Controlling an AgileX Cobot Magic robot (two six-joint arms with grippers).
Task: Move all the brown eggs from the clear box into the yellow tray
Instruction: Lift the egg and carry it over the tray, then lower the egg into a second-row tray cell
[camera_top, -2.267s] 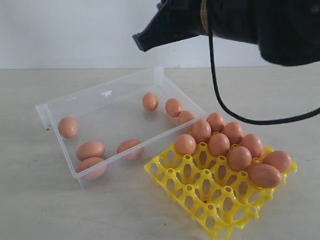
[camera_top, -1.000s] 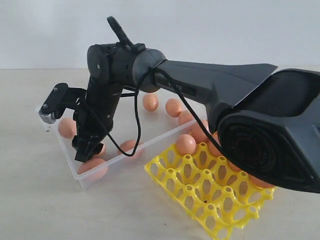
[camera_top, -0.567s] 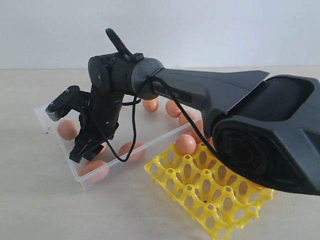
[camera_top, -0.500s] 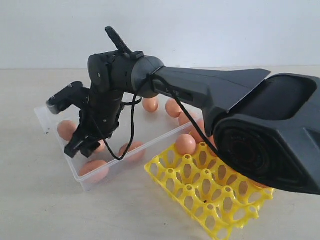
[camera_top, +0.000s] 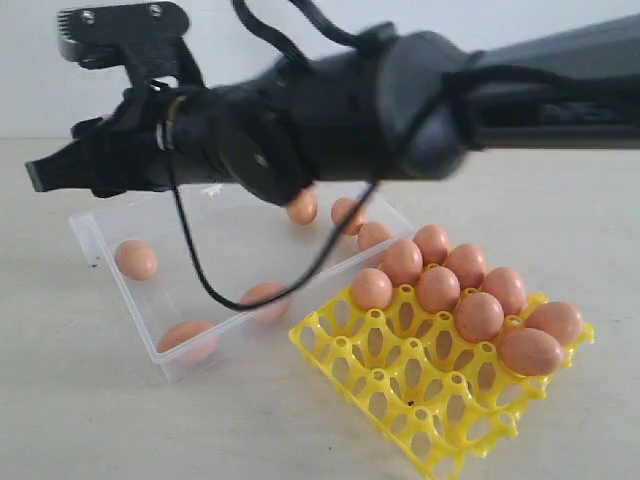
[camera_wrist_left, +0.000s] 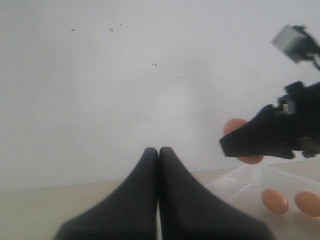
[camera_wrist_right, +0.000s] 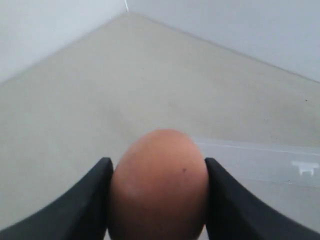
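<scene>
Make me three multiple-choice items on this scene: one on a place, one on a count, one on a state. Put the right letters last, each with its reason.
1. In the exterior view, where does the yellow tray lie against the clear box?
A) left of it
B) right of it
C) inside it

2. How many brown eggs sit in the tray?
A) four
B) nine
C) fourteen

3. The right gripper is:
A) open and empty
B) shut on the tray's rim
C) shut on one egg

Answers:
1 B: the tray sits along the box's right-hand long wall.
2 B: nine can be counted in the cups on its right side, and the rest are bare.
3 C: the right wrist view shows an egg pressed between both fingers.
</scene>
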